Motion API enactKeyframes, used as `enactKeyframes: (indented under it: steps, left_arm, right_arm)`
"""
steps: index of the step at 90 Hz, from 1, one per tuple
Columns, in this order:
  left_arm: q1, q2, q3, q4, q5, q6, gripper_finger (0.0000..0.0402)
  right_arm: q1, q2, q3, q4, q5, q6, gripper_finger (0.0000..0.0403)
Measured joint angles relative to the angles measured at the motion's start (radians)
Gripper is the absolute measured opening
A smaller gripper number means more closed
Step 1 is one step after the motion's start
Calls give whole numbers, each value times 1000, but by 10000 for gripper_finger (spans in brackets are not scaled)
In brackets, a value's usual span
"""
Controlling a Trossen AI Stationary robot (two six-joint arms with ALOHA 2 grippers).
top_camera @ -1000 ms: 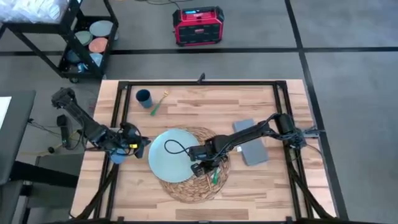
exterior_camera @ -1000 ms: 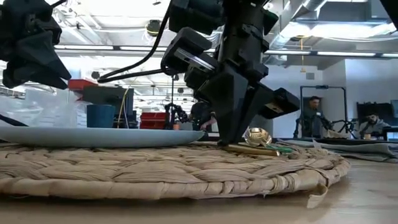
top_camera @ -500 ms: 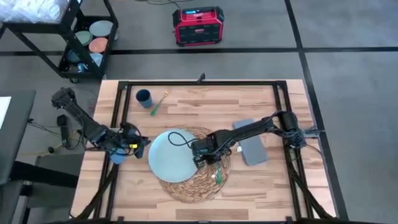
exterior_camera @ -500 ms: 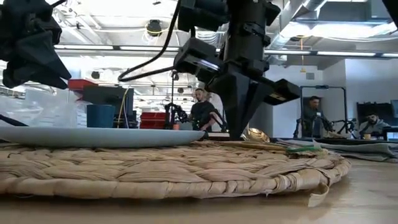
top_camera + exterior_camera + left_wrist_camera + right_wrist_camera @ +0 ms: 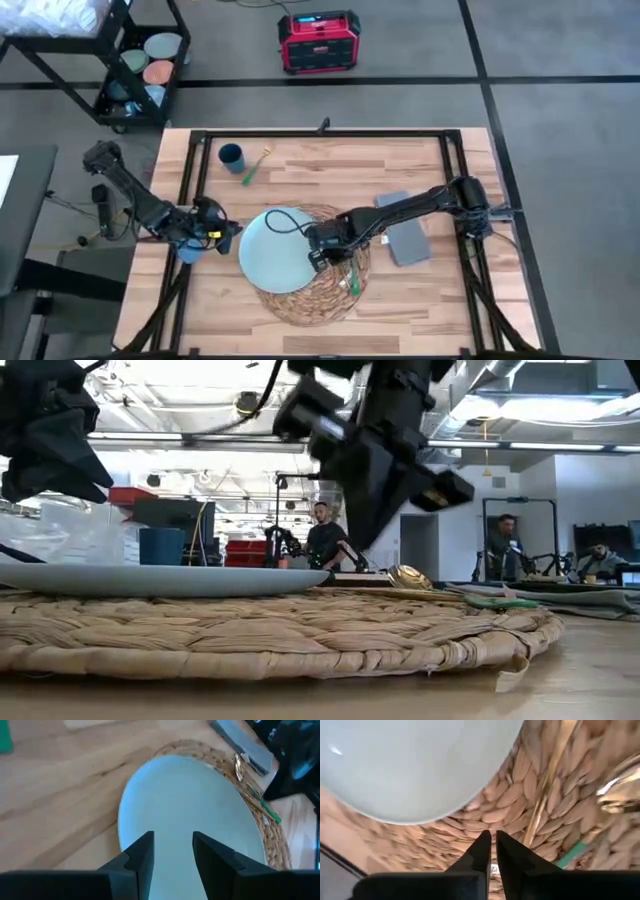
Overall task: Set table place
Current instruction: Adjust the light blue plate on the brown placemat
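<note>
Woven straw mat (image 5: 312, 290), smooth pale blue round plate (image 5: 277, 250), right end effector (image 5: 491, 851) nearly pressed together, left end effector (image 5: 172, 851) spread.

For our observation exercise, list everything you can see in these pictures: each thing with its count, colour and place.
Table: one, light wood, black frame.
Mat: one, straw, near front edge.
Plate: one, pale blue, on mat's left part.
Spoon: one, gold with green handle, on mat right of plate.
Napkin: one, grey, right of mat.
Cup: one, dark blue, far left.
Second utensil: one, green-handled, beside cup.
Red box: one, floor behind table.
Cart: one, black, far left.
Left gripper: fingers open, left of plate.
Right gripper: fingers shut, over mat.
</note>
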Motion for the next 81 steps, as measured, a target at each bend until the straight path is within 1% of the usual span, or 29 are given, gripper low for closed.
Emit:
enactKeyframes:
  steps: [11, 18, 22, 28, 40, 50, 61, 69, 81]
  left_arm:
    - [-1, 35, -3, 2, 133, -21, 119]
    - [-15, 76, -27, 14, 222, -44, 119]
    - [-26, 103, -42, 15, 257, -69, 118]
    - [-40, 145, -59, 13, 284, -118, 116]
    - [-48, 219, -62, -5, 290, -156, 103]
    - [-39, 278, -62, -26, 281, -155, 88]
    - [-18, 353, -62, -26, 280, -157, 71]
    - [-1, 400, -62, 22, 278, -157, 62]
    - [25, 457, -62, 152, 276, -130, 55]
  right_arm:
    - [-27, -48, 0, -29, 45, -32, 2]
    - [-45, -78, 0, -60, 79, -61, 2]
    - [-53, -96, 0, -80, 98, -79, 1]
    - [-62, -122, 0, -112, 121, -99, 1]
    - [-68, -185, 0, -187, 145, -128, 0]
    - [-65, -235, 1, -238, 187, -132, 0]
    - [-56, -288, 1, -258, 222, -138, 0]
    - [-49, -320, 1, -259, 251, -141, 0]
    - [-46, -353, 1, -269, 290, -141, 0]
